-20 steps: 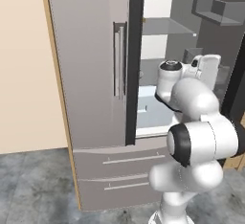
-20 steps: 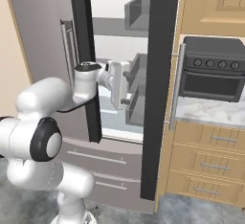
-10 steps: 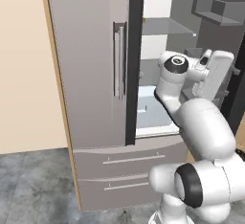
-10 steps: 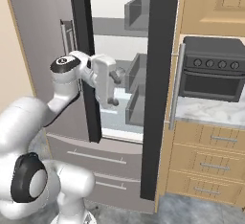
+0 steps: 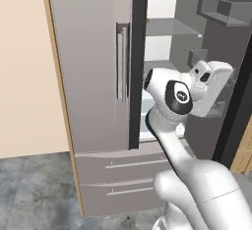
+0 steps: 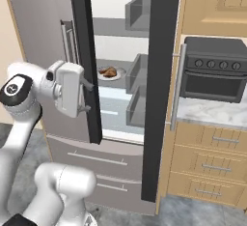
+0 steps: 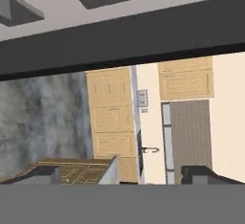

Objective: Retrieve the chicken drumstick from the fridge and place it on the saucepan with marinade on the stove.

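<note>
We see a grey fridge (image 6: 43, 32) with a black centre strip and white inside, a tan-brown drumstick (image 6: 109, 71) on a white plate (image 6: 121, 75), light wood cabinets (image 6: 212, 157), a black oven (image 6: 214, 70) and mottled grey floor (image 5: 34, 189).

My two base cameras look forward from behind my arm, left and right, sharing the open fridge (image 5: 98, 101) (image 6: 120, 99) close ahead. My hand camera, rolled, faces past its dark door edge (image 7: 124, 36).

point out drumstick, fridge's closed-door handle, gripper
chicken drumstick (image 6: 109, 71): right base view, middle of the meat, on the fridge shelf.
fridge door handle (image 5: 121, 62): left base view, mid-bar.
gripper (image 6: 86, 96): right base view, between its open fingertips.
</note>
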